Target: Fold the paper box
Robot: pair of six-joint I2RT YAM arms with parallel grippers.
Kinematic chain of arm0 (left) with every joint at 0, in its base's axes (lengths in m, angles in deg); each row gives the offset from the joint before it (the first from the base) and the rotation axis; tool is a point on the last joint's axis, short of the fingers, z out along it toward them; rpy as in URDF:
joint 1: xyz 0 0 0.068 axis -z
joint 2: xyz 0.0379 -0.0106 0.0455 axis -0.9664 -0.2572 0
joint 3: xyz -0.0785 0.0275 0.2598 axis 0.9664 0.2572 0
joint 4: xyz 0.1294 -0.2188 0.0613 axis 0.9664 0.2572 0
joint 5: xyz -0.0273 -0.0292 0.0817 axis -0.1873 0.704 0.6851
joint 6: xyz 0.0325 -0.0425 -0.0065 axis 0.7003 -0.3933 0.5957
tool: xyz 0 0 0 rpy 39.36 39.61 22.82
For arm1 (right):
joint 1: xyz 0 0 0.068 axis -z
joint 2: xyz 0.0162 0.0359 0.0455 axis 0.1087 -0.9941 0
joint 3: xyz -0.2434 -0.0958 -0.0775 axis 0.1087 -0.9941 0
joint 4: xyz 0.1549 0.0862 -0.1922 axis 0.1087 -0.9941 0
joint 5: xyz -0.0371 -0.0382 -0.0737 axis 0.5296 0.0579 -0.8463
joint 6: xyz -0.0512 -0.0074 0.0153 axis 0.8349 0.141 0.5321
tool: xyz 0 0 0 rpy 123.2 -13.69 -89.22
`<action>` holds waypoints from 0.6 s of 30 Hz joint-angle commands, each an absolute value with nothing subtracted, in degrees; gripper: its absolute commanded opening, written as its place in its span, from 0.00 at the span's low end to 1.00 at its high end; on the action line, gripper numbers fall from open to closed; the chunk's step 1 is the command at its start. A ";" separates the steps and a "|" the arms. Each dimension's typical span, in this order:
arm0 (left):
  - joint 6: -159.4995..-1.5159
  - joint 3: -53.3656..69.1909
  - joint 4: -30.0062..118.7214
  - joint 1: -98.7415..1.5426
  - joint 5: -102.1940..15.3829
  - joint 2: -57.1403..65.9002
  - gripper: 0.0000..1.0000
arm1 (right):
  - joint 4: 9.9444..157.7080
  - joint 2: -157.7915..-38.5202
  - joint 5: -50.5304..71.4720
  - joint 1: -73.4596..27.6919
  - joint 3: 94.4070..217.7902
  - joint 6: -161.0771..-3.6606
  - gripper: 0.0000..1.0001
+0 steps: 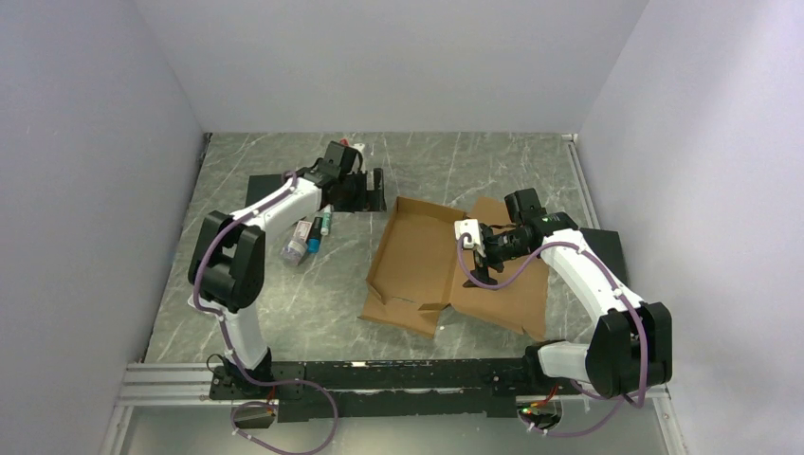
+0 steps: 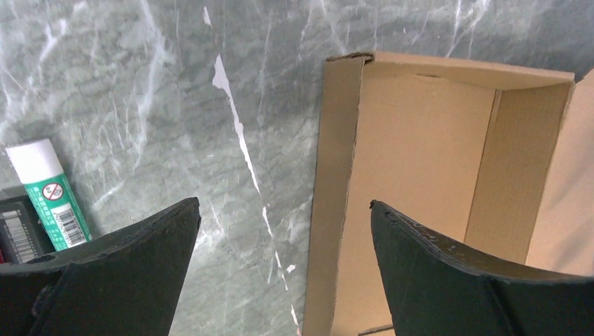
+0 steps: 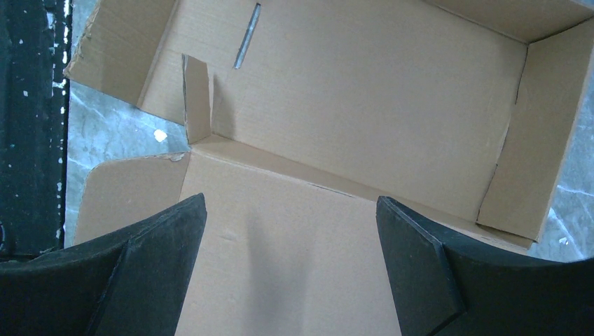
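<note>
Paper box [image 1: 417, 261] centre frame on worktop [image 1: 284, 294], half-formed: walls up, lid panel [image 3: 280, 259] flat. Left tool [image 2: 284, 210] gapes empty by its upper-left corner; right tool [image 3: 291, 203] wide, empty, above lid. Next likely: lift lid, tuck tabs.

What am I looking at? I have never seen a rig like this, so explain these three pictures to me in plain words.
This is a robot: a left arm and a right arm, bolted to the near edge of a marbled table. The wide picture comes from a fixed camera above and behind them. The other two come from cameras on the wrists, so the dark wedges at the bottom are each arm's own fingers. On the table lies a half-folded brown cardboard box, some of its walls standing. Left of it sits a small cluster of bottles and tubes. The left gripper hangs open over the table beside the box; the right gripper hangs open over the box. Neither holds anything.
</note>
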State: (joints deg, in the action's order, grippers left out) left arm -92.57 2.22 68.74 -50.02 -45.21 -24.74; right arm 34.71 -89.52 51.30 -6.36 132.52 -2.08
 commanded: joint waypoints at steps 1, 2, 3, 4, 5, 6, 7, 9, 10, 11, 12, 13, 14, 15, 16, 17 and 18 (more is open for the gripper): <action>-90.29 -3.52 73.49 -46.81 -37.67 -27.08 0.96 | 34.58 -89.46 52.75 -6.48 132.76 -0.41 0.95; -90.09 -3.91 74.16 -46.38 -36.59 -27.35 0.96 | 34.59 -89.42 52.75 -6.50 132.76 -0.41 0.95; -89.89 -4.08 74.38 -46.09 -36.01 -27.50 0.96 | 34.59 -89.46 52.75 -6.54 132.76 -0.41 0.95; -89.73 -4.19 74.46 -45.94 -35.79 -27.60 0.96 | 34.59 -89.46 52.75 -6.53 132.76 -0.41 0.95; -89.63 -4.20 74.24 -45.92 -35.77 -27.61 0.96 | 34.59 -89.46 52.75 -6.53 132.76 -0.41 0.95; -89.49 -4.21 73.97 -45.93 -35.87 -27.62 0.96 | 34.54 -89.48 52.75 -6.55 132.76 -0.39 0.95; -89.35 -4.28 73.75 -45.85 -36.18 -27.62 0.96 | 34.62 -89.53 52.75 -6.56 132.72 -0.40 0.95; -88.94 -4.65 73.28 -45.83 -37.04 -27.89 0.96 | 34.59 -89.69 52.75 -6.50 132.74 -0.32 0.95; -88.67 -4.95 73.24 -45.85 -37.58 -28.15 0.96 | 34.52 -89.74 52.69 -6.52 132.76 -0.28 0.95; -88.37 -5.39 73.18 -45.88 -38.06 -28.57 0.94 | 34.44 -89.76 52.67 -6.55 132.82 -0.24 0.95; -88.21 -6.00 73.42 -45.84 -38.45 -29.01 0.94 | 34.41 -89.84 52.66 -6.52 132.84 -0.23 0.95; -88.07 -6.57 73.65 -45.83 -38.74 -29.47 0.94 | 34.41 -89.80 52.66 -6.57 132.85 -0.19 0.95; -87.90 -7.25 73.80 -45.79 -38.98 -30.02 0.93 | 34.41 -89.70 52.66 -6.54 132.86 -0.23 0.95; -87.79 -7.91 74.06 -45.75 -39.14 -30.66 0.92 | 34.39 -89.68 52.66 -6.56 132.85 -0.19 0.95; -87.72 -8.50 74.37 -45.74 -39.18 -31.24 0.92 | 34.34 -89.67 52.66 -6.53 132.85 -0.23 0.95; -87.59 -9.13 74.54 -45.72 -39.47 -31.66 0.91 | 34.30 -89.68 52.70 -6.52 132.85 -0.23 0.95; -87.56 -9.65 74.87 -45.67 -39.83 -32.13 0.90 | 34.32 -89.67 52.67 -6.53 132.85 -0.17 0.95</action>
